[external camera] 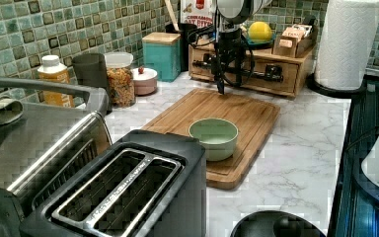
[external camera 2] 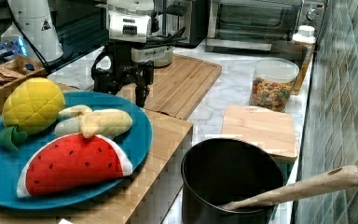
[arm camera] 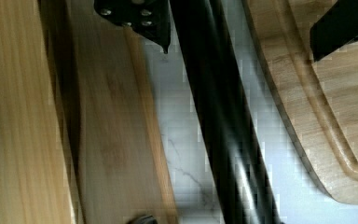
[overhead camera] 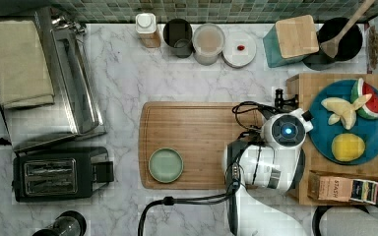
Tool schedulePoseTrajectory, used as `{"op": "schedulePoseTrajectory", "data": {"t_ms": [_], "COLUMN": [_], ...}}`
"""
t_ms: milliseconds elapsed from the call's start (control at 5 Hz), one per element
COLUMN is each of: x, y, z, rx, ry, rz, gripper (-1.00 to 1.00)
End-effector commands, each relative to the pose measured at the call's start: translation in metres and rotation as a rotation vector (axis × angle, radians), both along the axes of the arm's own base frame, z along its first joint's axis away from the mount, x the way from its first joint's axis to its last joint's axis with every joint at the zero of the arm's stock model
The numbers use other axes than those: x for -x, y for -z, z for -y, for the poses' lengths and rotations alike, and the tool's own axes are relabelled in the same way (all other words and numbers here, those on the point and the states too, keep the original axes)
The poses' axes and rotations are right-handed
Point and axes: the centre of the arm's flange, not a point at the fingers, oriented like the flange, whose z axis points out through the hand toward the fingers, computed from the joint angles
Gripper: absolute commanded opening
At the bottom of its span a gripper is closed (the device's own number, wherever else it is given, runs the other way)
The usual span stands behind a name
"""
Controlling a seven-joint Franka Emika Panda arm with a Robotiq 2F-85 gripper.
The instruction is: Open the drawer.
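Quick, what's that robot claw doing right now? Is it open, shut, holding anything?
Gripper: open, its two fingers either side of the drawer's black handle, not clamped on it, holding nothing.

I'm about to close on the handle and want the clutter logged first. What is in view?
drawer: one, light wood with a black bar handle, under the fruit stand
cutting board: one, wood, centre of the counter
bowl: one, green, on the cutting board
plate: one, blue, holding toy fruit, on the stand
toaster: one, black, the top view's lower left
toaster oven: one, steel, the top view's left
cereal jar: one, clear, by the tiled wall
pot: one, black, holding a wooden spoon
paper towel roll: one, white
gripper: one, black, open, a finger on either side of the handle
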Motion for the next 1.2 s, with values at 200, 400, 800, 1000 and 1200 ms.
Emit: {"op": "schedulePoseTrajectory", "data": {"t_ms": [200, 400, 800, 1000, 1200], "x": [-0.02, -0.01, -0.007, -0.008, -0.009], "y": [-0.001, -0.019, -0.021, -0.031, -0.031], "z": [-0.237, -0.268, -0.285, -0.297, -0.297], "rx": [-0.066, -0.065, -0.061, -0.06, -0.06], "ry": [-0.275, -0.27, -0.322, -0.291, -0.291], "rz": [0.133, 0.082, 0.137, 0.143, 0.144], "gripper": [1.0, 1.0, 1.0, 1.0, 1.0]}}
